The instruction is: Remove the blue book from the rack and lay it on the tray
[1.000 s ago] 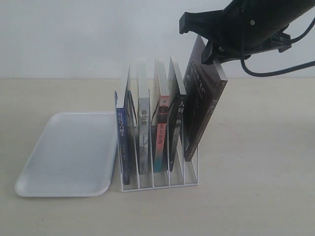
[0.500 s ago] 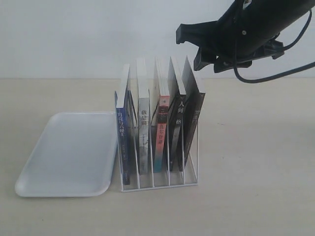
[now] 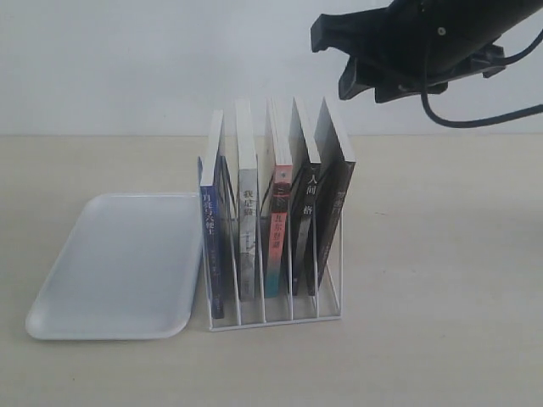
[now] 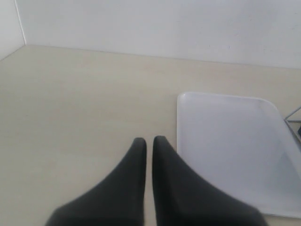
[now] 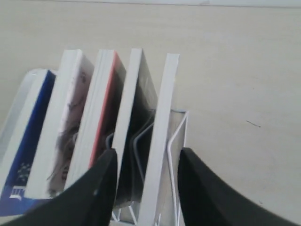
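The blue book stands upright in the leftmost slot of the white wire rack; its blue spine also shows in the right wrist view. The frosted-white tray lies flat just left of the rack. My right gripper hangs open above the rightmost black book, holding nothing; its fingers straddle that book's top edge. My left gripper is shut and empty, low over the table beside the tray. It is out of the exterior view.
Between the blue book and the black one stand a grey-white book, a red-and-teal-spined book and another black-spined book. A rack wire pokes in past the tray. Black cable droops from the right arm.
The rightmost black book, held tilted and raised by my right gripper a second ago, now stands back in its slot. The gripper has let go and risen slightly.
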`<state>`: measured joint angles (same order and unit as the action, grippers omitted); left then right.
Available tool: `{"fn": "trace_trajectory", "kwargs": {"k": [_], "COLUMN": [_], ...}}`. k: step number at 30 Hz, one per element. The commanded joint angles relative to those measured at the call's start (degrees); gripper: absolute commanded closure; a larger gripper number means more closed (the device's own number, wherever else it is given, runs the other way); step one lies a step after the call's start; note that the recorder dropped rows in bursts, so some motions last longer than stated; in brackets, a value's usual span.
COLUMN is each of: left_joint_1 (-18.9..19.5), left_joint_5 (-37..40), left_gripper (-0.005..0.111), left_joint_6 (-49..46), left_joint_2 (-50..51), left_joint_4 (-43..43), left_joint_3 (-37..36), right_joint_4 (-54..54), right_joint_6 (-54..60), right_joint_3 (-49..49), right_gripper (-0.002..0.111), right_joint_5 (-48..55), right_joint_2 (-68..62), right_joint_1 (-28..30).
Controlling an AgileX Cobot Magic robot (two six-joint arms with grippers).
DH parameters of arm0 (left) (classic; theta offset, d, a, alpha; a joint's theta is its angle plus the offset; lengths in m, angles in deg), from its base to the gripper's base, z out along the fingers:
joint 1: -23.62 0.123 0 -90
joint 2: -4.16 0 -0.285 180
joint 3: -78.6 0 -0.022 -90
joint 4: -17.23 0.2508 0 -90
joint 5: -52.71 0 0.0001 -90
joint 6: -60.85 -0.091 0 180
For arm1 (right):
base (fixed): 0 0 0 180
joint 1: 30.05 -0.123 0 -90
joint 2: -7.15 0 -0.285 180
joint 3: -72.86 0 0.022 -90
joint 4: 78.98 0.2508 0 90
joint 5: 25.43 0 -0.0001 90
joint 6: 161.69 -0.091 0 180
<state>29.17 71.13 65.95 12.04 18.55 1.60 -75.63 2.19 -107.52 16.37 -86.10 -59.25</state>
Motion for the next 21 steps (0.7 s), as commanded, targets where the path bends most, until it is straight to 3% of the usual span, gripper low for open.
{"fn": "trace_trajectory", "kwargs": {"k": [1, 9, 21], "left_joint_1": [-0.31, -0.31, -0.31], "left_joint_5": [-0.19, -0.19, -0.19], "left_gripper": [0.103, 0.103, 0.103], "left_joint_6": [0.45, 0.45, 0.45], "left_joint_2": [-0.09, -0.09, -0.09], "left_joint_4": [0.04, 0.04, 0.04], "left_joint_3": [-0.22, -0.22, -0.22], "right_joint_4": [7.14, 6.15, 1.83], "right_joint_6": [8.17, 8.53, 5.80], "right_joint_3": [-0.29, -0.38, -3.96], "right_gripper": [0.068, 0.068, 0.068], "right_joint_5": [-0.10, -5.09, -6.18], "right_joint_2": [1.73, 0.24, -6.91], "right_joint_1": [-1.71, -8.06, -8.62]}}
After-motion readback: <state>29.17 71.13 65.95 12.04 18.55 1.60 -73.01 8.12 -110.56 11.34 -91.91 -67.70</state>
